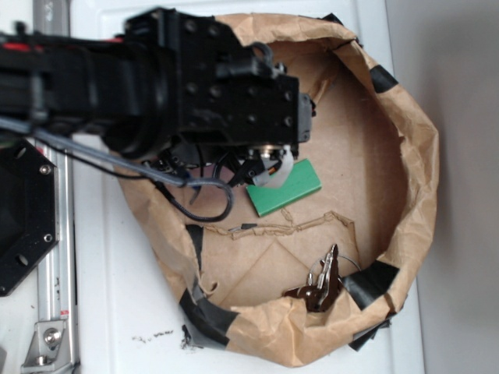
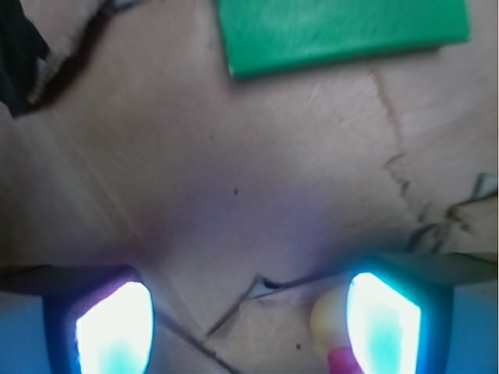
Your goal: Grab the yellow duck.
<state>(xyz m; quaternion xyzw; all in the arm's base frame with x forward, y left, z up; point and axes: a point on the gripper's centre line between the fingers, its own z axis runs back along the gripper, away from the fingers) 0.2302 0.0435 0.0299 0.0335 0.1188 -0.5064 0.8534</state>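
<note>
Yellow duck (image 2: 334, 331), mostly hidden, orientation unclear

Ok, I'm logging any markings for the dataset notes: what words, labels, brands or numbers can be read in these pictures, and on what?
None can be read in either view.
The green block: plain, no print showing.
The paper bag and its black tape: no lettering.
The robot arm: black, no legible label.
The yellow duck: only a blurred sliver shows beside the gripper; no marks visible.

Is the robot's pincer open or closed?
Open. In the wrist view the pincer shows two glowing fingertips far apart, the yellow duck beside one, ungrasped.
</note>
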